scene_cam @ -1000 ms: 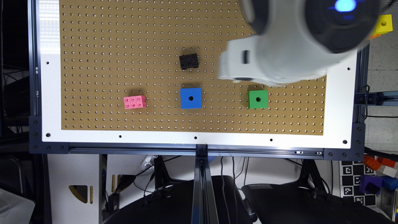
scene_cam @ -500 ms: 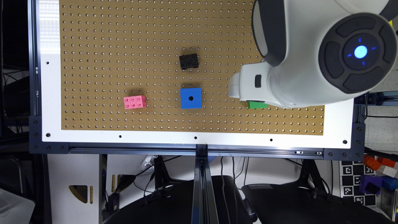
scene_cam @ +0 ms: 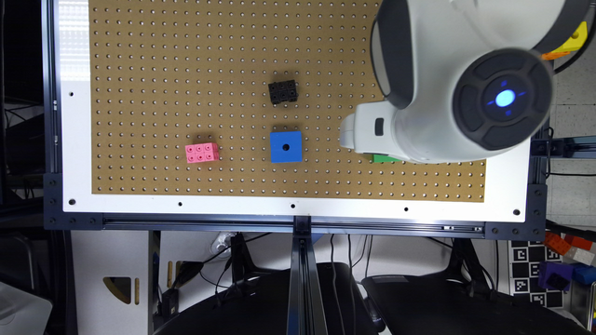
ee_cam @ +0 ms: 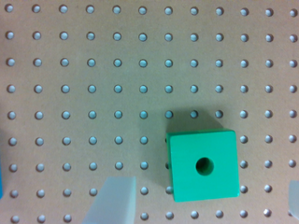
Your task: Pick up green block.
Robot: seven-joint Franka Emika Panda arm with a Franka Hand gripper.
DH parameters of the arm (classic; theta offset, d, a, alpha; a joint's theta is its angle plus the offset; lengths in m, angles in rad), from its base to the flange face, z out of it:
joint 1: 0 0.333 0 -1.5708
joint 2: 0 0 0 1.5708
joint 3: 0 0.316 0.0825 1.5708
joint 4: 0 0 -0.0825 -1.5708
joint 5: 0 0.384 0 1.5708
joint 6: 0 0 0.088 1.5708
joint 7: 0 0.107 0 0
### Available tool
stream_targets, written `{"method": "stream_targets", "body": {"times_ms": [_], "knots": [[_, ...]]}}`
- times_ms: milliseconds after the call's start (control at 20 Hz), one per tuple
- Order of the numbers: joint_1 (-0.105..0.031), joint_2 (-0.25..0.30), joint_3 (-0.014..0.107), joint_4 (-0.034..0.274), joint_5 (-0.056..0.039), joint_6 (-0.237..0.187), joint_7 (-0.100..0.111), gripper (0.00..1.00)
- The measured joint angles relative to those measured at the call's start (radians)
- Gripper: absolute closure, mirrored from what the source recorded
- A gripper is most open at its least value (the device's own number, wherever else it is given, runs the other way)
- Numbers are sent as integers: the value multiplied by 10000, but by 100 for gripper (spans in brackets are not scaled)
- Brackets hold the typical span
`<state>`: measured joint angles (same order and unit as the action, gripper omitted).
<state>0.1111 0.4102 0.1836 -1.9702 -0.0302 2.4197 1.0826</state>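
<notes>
Green block sits flat on the pegboard table, near the edge on the exterior view's right; in that view it's mostly hidden under the arm, just a green sliver showing. Plain cube w/ one round dark hole in the top face. Looks rigid, prob light, smooth sides so could slip if pinched off-centre. Best hold: two opposite flat side faces, mid-height, hand squared to the cube. Hand is open, hovering above w/ the block roughly between the fingers, one fingertip off to one side, the other barely visible at frame edge; no contact yet. Blue cube well apart toward the exterior view's left, black brick and pink brick farther out. Nothing crowds the block, so side approach looks clear. Main risk imo: fingers landing skewed and nudging it.
</notes>
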Motion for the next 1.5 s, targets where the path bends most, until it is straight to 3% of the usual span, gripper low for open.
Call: {"method": "stream_targets", "body": {"times_ms": [250, 550, 950, 1500], "knots": [[0, 174, -3, 15, -9, 72, 0, 0], [-1, 938, -46, 34, -144, 818, 0, 0], [55, 944, -35, 173, -146, 825, 4, 0], [199, 970, 116, 283, -146, 825, 136, 0]]}}
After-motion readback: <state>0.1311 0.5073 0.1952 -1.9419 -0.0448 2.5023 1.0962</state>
